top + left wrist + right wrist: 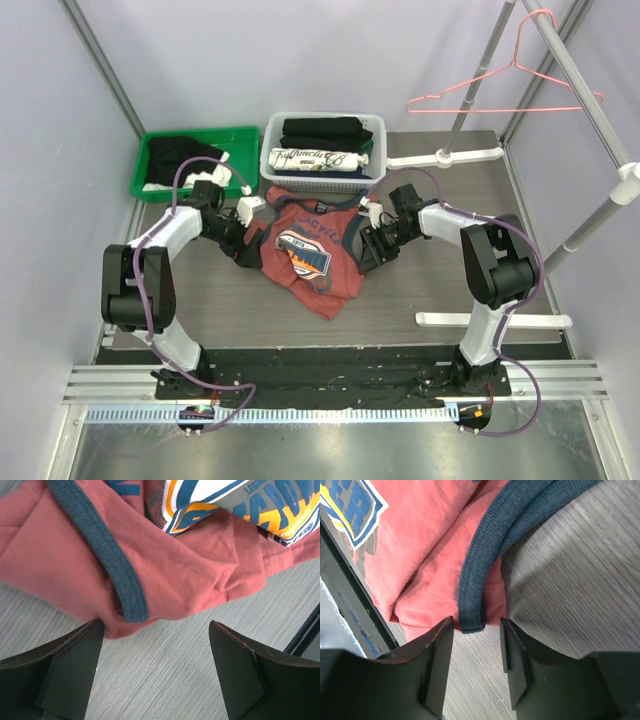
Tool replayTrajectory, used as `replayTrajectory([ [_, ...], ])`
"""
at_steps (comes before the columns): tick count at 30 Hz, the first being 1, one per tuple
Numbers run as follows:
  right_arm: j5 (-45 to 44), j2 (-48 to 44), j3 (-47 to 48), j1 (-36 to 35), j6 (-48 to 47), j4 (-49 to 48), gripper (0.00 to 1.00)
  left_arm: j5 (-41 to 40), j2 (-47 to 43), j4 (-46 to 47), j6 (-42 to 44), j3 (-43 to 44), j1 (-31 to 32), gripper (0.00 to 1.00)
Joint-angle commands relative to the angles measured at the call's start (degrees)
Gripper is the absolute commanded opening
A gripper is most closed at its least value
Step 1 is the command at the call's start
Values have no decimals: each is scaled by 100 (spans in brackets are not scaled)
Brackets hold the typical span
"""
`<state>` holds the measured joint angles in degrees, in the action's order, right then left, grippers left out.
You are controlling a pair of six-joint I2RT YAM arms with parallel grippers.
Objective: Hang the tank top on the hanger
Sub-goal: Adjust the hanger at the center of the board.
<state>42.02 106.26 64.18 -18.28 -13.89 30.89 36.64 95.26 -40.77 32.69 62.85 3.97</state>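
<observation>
Progress: nothing hung yet; tank top (310, 250) is crumpled on worktop (420, 290), hanger (500, 108) is hung on rail (580, 88).
Left tool (156, 630): held wide apart.
Right tool (474, 625): apart, trim (472, 580) between.

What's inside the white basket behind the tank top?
The white basket holds folded black clothes with a white printed cloth in front of them. Anything beneath them is covered.

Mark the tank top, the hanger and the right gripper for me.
tank top (303, 252), top view, on the chest graphic.
hanger (530, 108), top view, on the bottom wire.
right gripper (476, 630), right wrist view, midway between its fingertips.
</observation>
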Motion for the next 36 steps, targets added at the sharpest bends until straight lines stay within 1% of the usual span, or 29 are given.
replayTrajectory([
  [1,166,9,156,-17,-79,-13,45,483,141,-89,203,280,-45,89],
  [2,166,9,156,-17,-79,-22,42,545,159,-123,194,315,-45,88],
  [4,184,9,147,-17,-79,-22,38,730,282,-185,212,386,-45,86],
  [5,166,9,138,-17,-79,-22,33,774,343,-229,229,473,-45,83],
  [7,166,-8,138,-17,-79,-22,30,827,466,-378,273,561,-45,79],
  [8,157,-9,138,-9,-79,-22,29,844,476,-396,273,605,-54,75],
  [9,157,-9,130,-17,-87,-13,26,844,484,-414,282,606,-45,73],
  [13,122,-17,112,-9,-88,-31,25,801,414,-449,326,562,-45,66],
  [15,105,-17,112,-17,-88,-31,25,722,344,-440,291,509,-45,68],
  [16,96,-26,103,-17,-88,-31,25,661,309,-318,247,483,-71,77],
  [17,96,-26,103,-17,-88,-31,25,521,152,-204,186,422,-80,80],
  [19,96,-52,94,-17,-79,-40,25,432,-33,94,45,237,-115,84],
  [22,87,-44,103,-17,-79,-40,25,405,-359,271,-43,131,-186,86],
  [25,87,-26,94,-17,-79,-40,25,633,-386,141,53,209,-186,86],
  [26,87,-26,103,-17,-70,-31,25,694,-351,-78,132,254,-186,86],
  [29,87,-61,86,-17,-70,-40,25,862,-140,-273,264,351,-195,84],
  [33,96,-88,86,-17,-70,-31,25,801,211,-194,273,351,-186,80],
  [36,105,-96,68,-17,-70,-31,25,687,308,-45,238,316,-194,78],
])
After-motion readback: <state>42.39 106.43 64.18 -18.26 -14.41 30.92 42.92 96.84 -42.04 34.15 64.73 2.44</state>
